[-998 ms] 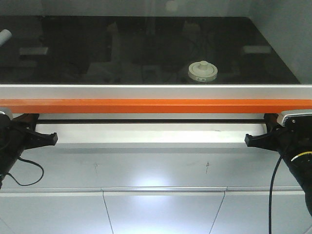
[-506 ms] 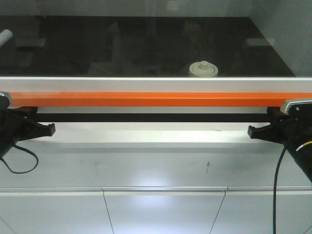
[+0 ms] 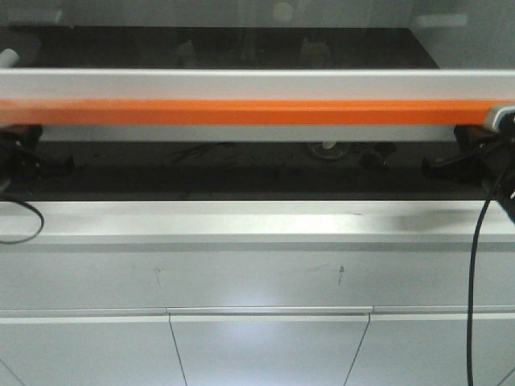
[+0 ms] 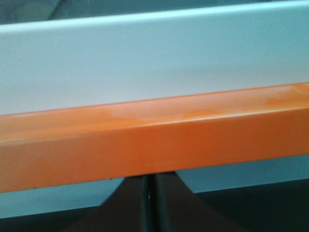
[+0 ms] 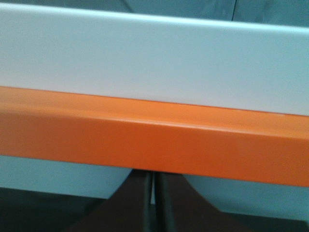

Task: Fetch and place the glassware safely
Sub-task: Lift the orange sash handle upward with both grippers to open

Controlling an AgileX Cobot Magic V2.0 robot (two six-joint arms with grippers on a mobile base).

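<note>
Dark worktop (image 3: 201,181); jar (image 3: 330,149), only base showing; left gripper (image 4: 148,193), right gripper (image 5: 152,191) clenched under bar (image 3: 257,111).

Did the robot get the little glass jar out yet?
Not yet. The orange bar is partway up, so a gap shows underneath. The left gripper and right gripper, both shut, are tucked under that bar. The jar sits inside, half hidden behind the bar, untouched. Grabbing it and setting it down are left.
</note>
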